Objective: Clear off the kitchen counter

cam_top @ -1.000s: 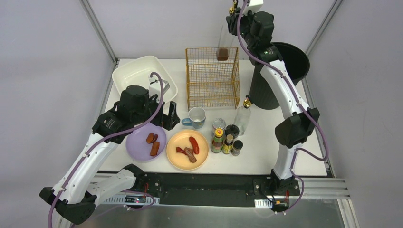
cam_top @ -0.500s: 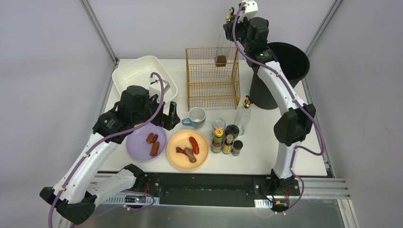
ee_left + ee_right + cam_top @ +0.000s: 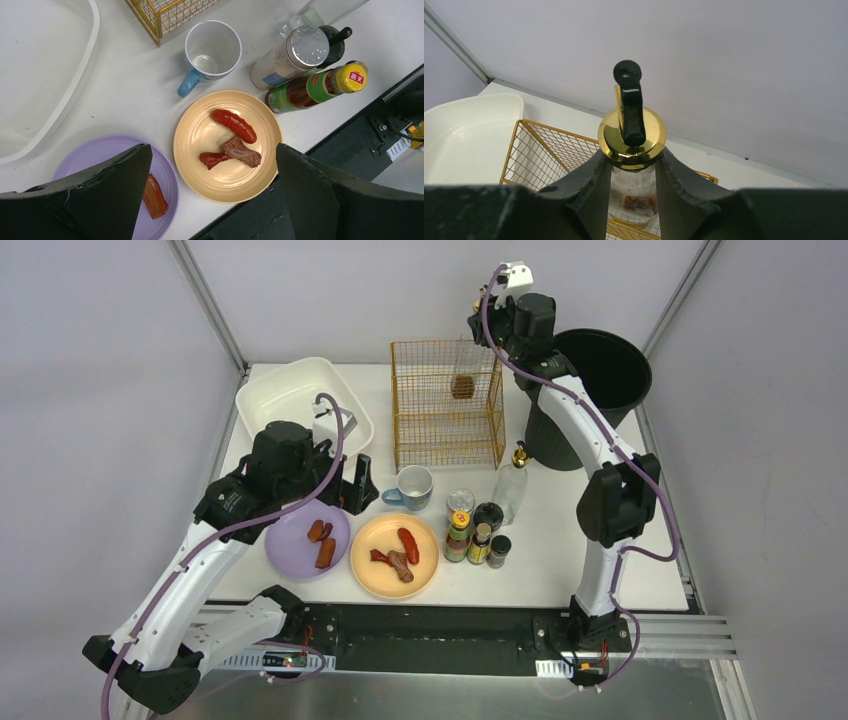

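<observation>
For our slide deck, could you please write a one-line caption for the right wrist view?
Right gripper clamps a gold-capped glass bottle, with the gold wire basket beneath and the white basin at left.

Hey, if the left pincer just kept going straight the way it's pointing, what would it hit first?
Most likely the yellow plate and the sausage pieces on it, which lie between the fingers of the open left pincer; depth is unclear.

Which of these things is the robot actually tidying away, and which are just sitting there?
In the job: counter, bottle in the right gripper, purple plate, yellow plate, mug, sauce bottles; probably also basket, tub, bin as places for them.
Just there: frame post, grey wall.
</observation>
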Motion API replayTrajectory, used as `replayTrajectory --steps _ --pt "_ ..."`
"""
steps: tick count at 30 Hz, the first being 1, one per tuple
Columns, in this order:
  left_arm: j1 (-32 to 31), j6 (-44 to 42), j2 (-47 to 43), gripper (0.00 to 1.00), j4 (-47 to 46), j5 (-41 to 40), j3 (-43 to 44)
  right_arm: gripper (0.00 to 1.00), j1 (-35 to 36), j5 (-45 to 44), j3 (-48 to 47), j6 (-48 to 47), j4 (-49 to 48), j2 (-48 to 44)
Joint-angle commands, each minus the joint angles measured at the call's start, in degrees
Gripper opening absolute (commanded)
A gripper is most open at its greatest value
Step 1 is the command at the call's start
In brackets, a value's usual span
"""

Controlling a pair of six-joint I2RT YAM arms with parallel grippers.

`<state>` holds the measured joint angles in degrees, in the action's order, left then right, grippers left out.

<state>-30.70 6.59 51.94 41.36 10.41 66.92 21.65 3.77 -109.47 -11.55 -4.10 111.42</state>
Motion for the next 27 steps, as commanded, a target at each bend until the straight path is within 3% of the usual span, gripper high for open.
replayTrajectory --steps 1,27 --pt "-0.06 -0.31 -1.23 0.99 -1.12 -0.19 -0.28 0.00 -0.17 1.16 -0.54 0.61 -7.92 -2.11" --pt "-0.06 -0.81 -1.23 1.00 -1.02 -0.11 -0.82 0.00 0.66 -2.29 0.53 -4.67 -0.30 0.79"
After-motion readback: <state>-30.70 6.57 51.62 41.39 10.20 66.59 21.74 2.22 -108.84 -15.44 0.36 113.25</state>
